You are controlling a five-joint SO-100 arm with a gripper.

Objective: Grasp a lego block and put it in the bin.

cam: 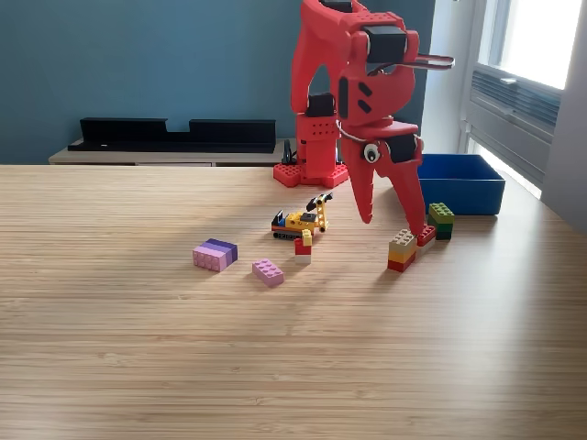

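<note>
In the exterior view, the red arm (353, 92) stands at the far side of the wooden surface (275, 367) and bends forward and down, so that its gripper (396, 215) hangs low over the surface with its two fingers spread apart, holding nothing. One finger (365, 197) points down toward the middle of the surface; the other (415, 213) reaches lower, its tip at a small red lego block (426, 236), though whether it touches the block cannot be told.

The bin (461, 181) sits on the surface behind the gripper and toward the view's right, near the edge by the window, apart from the fingers. Nothing inside it can be made out from this angle.

Just beside the lower finger, toward the view's right, stands a green lego stack (441, 220). In front of the gripper lies a tan, yellow and red stack (402, 249).

Toward the view's left of the gripper is a small yellow toy digger (303, 218) with a red and yellow block (304, 246) before it. Farther left lie a single pink block (268, 271) and a pink and purple pair (215, 254), both well apart from the gripper.
</note>
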